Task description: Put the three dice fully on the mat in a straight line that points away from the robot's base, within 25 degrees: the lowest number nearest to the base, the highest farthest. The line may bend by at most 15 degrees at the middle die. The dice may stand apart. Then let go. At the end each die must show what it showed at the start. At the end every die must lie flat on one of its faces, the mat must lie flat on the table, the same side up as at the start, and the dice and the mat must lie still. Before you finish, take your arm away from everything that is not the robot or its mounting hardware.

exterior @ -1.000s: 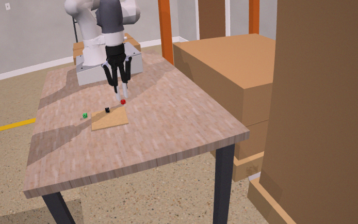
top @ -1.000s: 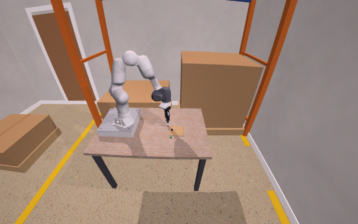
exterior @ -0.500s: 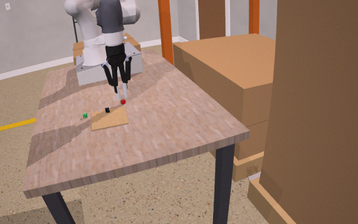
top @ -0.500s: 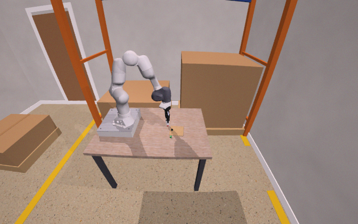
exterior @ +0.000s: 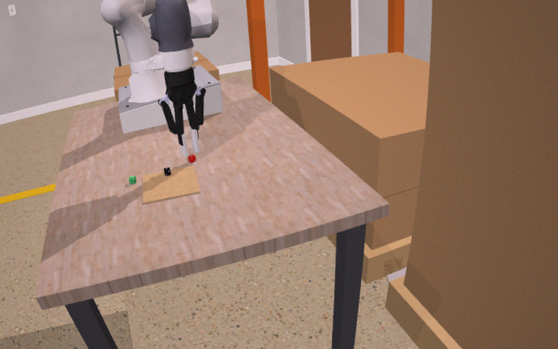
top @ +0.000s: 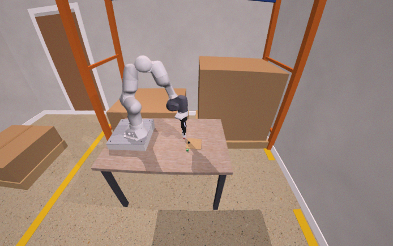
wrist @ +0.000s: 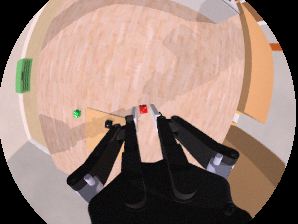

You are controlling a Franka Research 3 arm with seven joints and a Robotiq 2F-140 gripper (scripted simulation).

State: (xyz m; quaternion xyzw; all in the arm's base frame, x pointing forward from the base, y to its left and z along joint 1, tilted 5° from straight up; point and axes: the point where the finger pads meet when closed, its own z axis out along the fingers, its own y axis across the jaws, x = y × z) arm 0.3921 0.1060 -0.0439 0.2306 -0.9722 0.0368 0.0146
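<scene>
A red die (exterior: 191, 158) lies on the table just off the far corner of the tan mat (exterior: 170, 189), on the side toward the robot base. A black die (exterior: 166, 170) sits on the mat's far edge. A green die (exterior: 132, 179) lies on the table left of the mat. My gripper (exterior: 190, 149) hangs fingers down right over the red die, its tips a narrow gap apart and holding nothing. In the wrist view the red die (wrist: 143, 110) shows between the fingertips, with the green die (wrist: 77, 113) to the left.
The robot base (exterior: 164, 102) stands at the far end of the table. Large cardboard boxes (exterior: 354, 107) stand close beside the table's right edge. An orange rack post (exterior: 258, 45) rises behind the table.
</scene>
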